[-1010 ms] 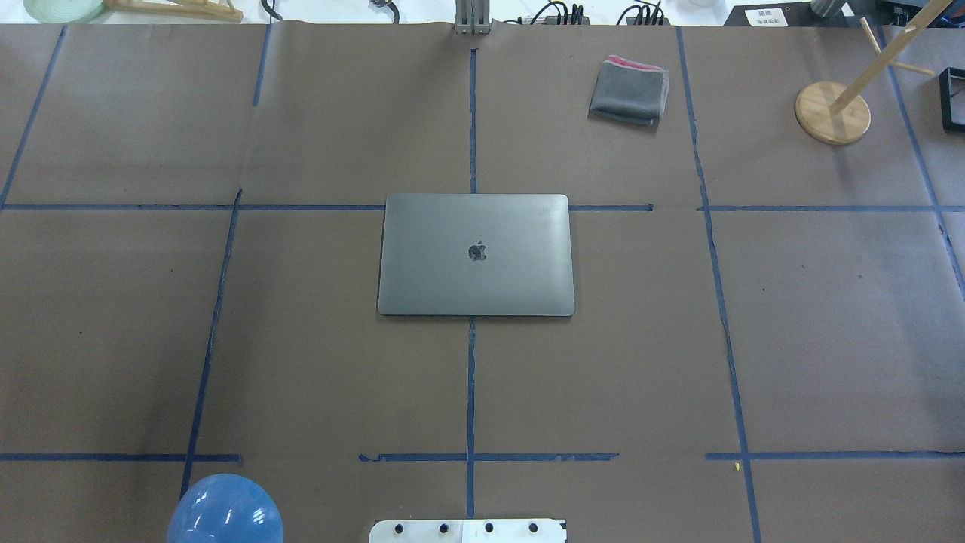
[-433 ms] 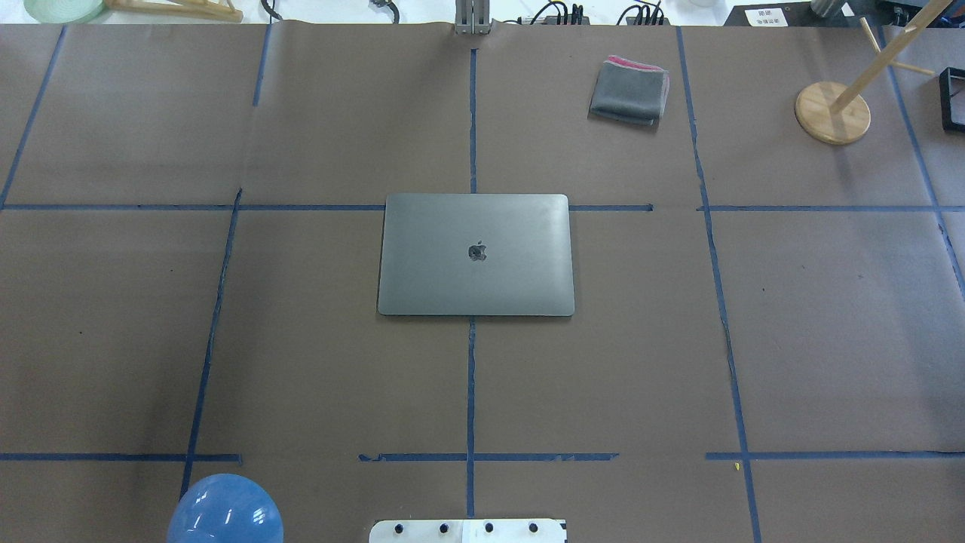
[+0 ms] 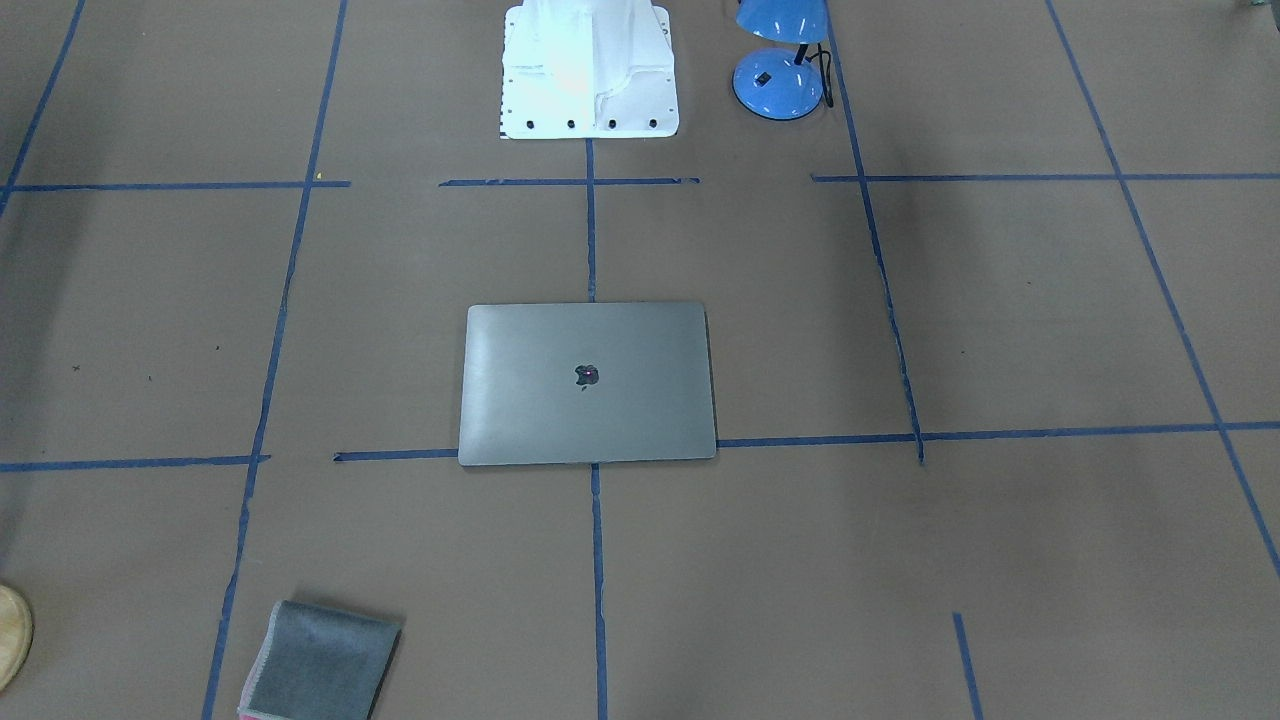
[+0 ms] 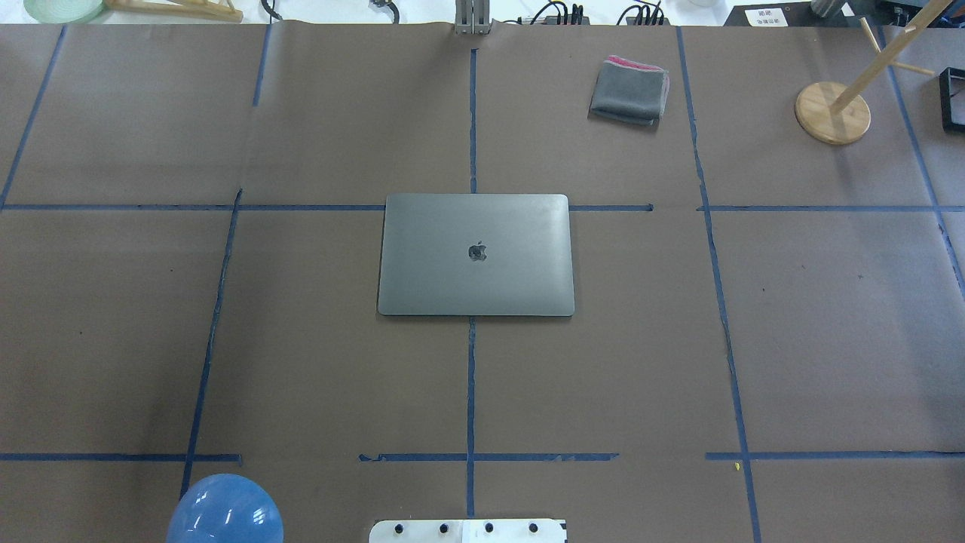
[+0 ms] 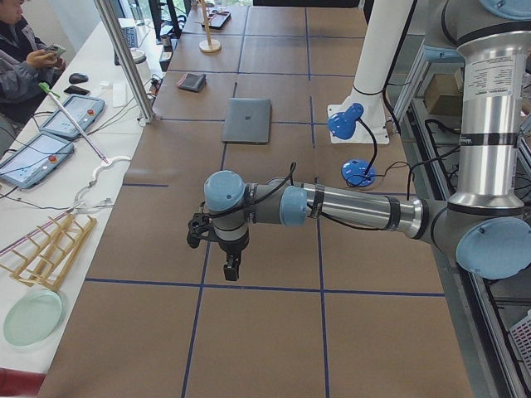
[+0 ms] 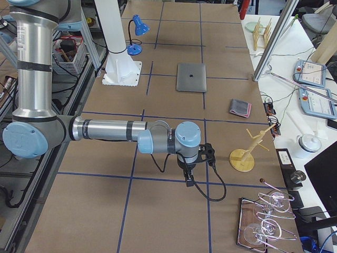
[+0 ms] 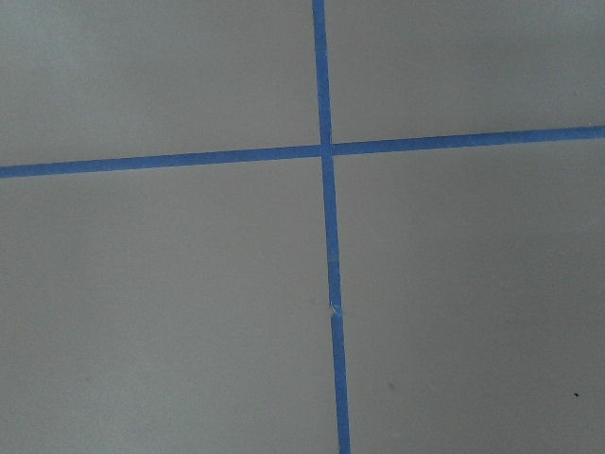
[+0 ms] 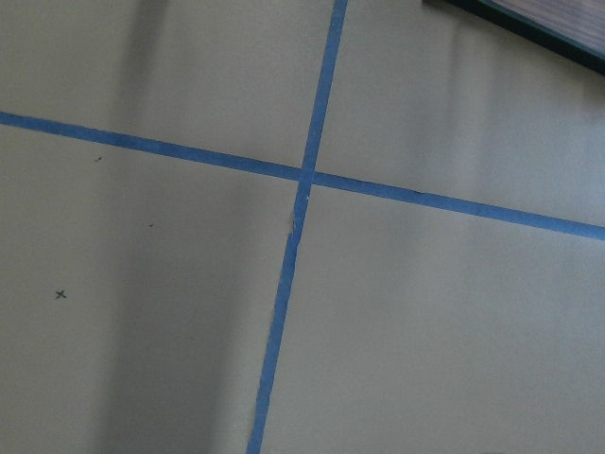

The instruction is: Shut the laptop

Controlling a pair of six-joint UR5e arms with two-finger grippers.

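This is a robotics lab: tape-gridded table (image 4: 301, 362), teach pendant (image 5: 73, 114), seated operator (image 5: 21, 58)

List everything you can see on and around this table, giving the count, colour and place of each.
laptop: one, space-grey, lid shut, table centre
cloth: one, grey with pink edge, folded, far side, robot's right
desk lamp: one, blue, beside the robot's base, its left
wooden stand: one, pale wood, far right corner
tape lines: several, blue, gridding the brown table
plate: one, green, white bench past the far edge, left
operator: one, dark jacket, seated at that bench
left gripper: one, black, above the table's left end
right gripper: one, black, above the table's right end
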